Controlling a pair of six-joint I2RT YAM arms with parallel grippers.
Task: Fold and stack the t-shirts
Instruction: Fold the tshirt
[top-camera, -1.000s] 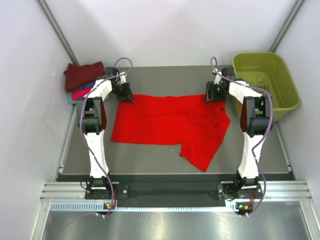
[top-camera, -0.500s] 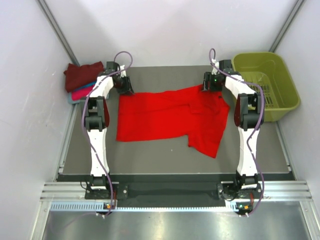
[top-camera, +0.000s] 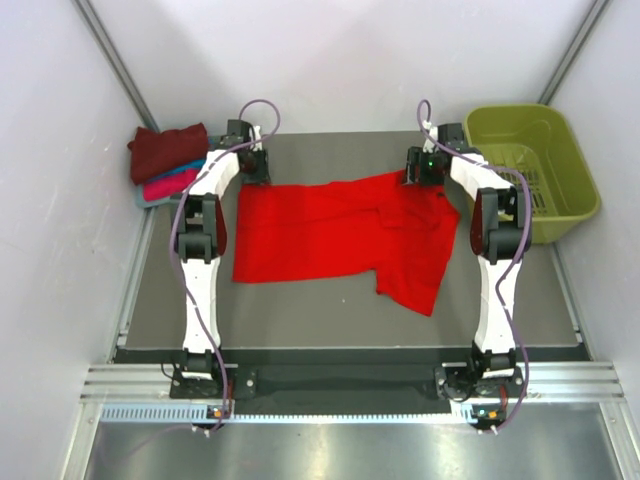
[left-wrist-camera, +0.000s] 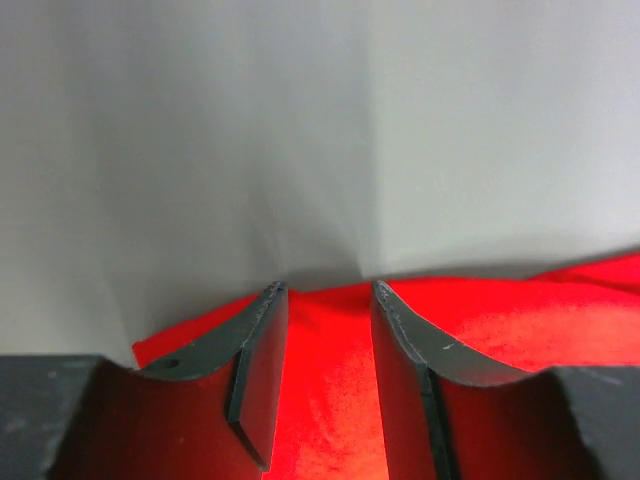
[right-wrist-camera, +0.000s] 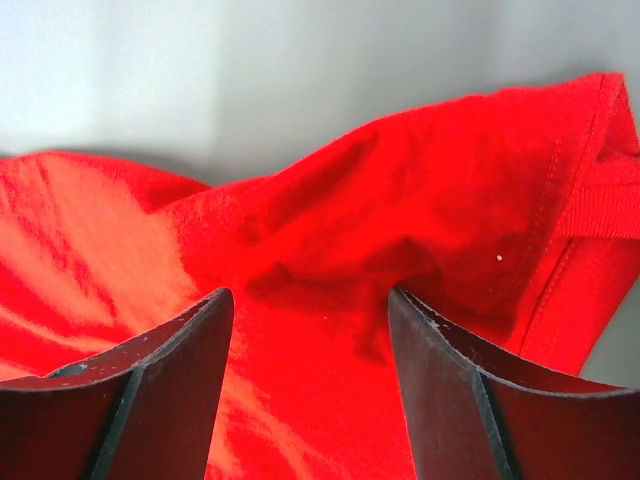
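Observation:
The bright red t-shirt (top-camera: 340, 230) lies spread flat on the grey table, its far edge near both grippers and one sleeve hanging toward the front right. My left gripper (top-camera: 252, 172) is at the shirt's far left corner, open, with red cloth (left-wrist-camera: 330, 400) lying under and between its fingers (left-wrist-camera: 327, 290). My right gripper (top-camera: 418, 172) is at the far right corner, wide open over wrinkled red cloth (right-wrist-camera: 400, 200), its fingertips (right-wrist-camera: 308, 295) apart. A folded stack with a maroon shirt (top-camera: 165, 148) on top of magenta (top-camera: 162, 184) and teal ones sits at the far left.
An olive-green plastic basket (top-camera: 578, 205) stands at the far right, beside the right arm. White walls close in behind and on both sides. The table's front edge meets a metal rail by the arm bases.
Both grippers dragged the red shirt toward the back of the table and it flattened. Since then the left gripper has shifted a little back and right off the corner; the shirt stays put.

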